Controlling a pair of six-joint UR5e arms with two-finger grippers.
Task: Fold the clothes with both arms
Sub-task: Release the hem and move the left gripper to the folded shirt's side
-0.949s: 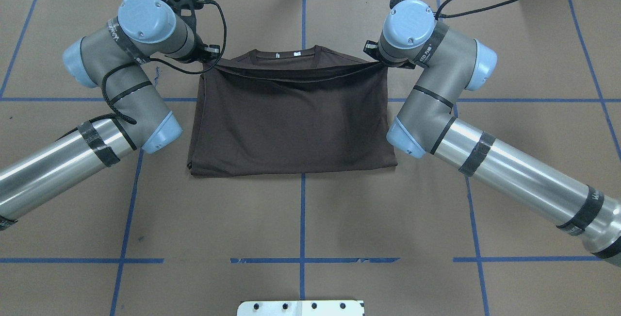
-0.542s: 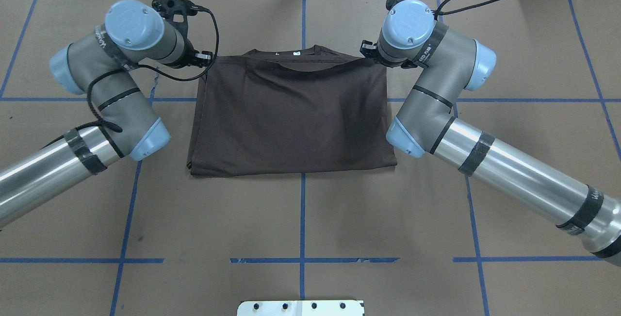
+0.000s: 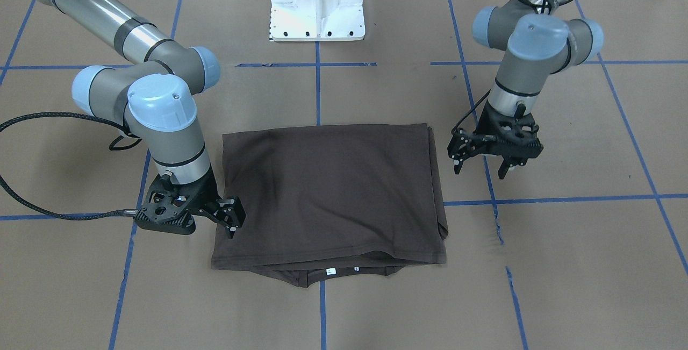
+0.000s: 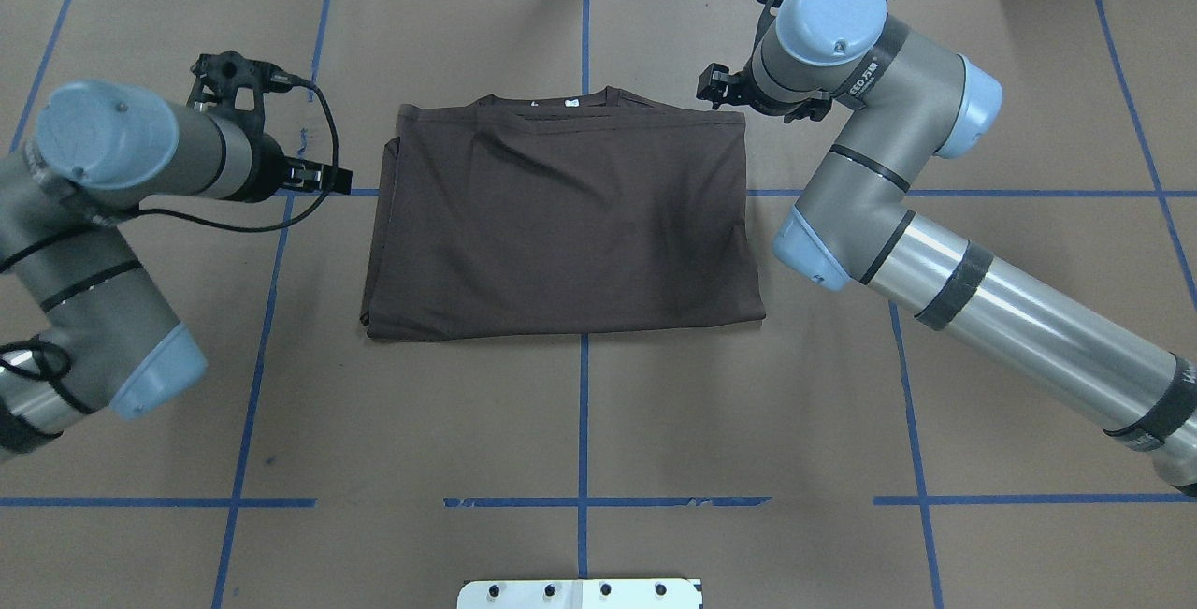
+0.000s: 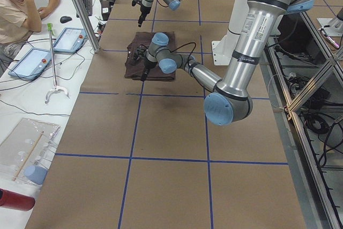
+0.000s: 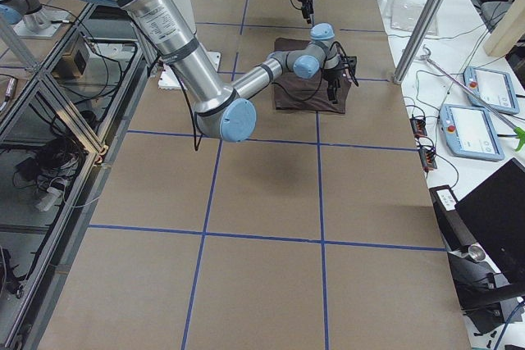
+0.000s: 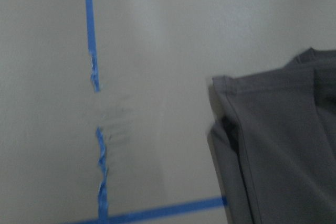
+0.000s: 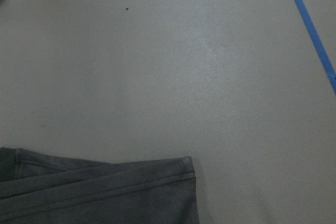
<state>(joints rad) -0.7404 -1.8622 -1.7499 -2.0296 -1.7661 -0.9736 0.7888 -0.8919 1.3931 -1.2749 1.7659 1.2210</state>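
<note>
The dark grey-brown T-shirt [image 4: 561,216] lies folded in a flat rectangle on the table, also seen in the front view [image 3: 328,188]. Its collar and white neck tag [image 4: 570,103] peek out at the far edge. My left gripper [image 4: 327,181] is open and empty, hanging above the table off the shirt's left side; its spread fingers show in the front view [image 3: 480,170]. My right gripper [image 4: 711,88] is open and empty, just off the shirt's far right corner, also in the front view [image 3: 235,223]. The wrist views show only shirt corners, left [image 7: 283,140] and right [image 8: 94,192].
The table is covered in brown paper with a grid of blue tape lines [image 4: 583,403]. The white pedestal base [image 3: 317,0] stands at the robot's side. An operator [image 5: 21,9] sits beyond the far edge with tablets [image 5: 67,38].
Both grippers let go of the shirt's lifted edge, which now lies flat near the collar. The left arm swung away leftward; the right gripper rose off the corner.
</note>
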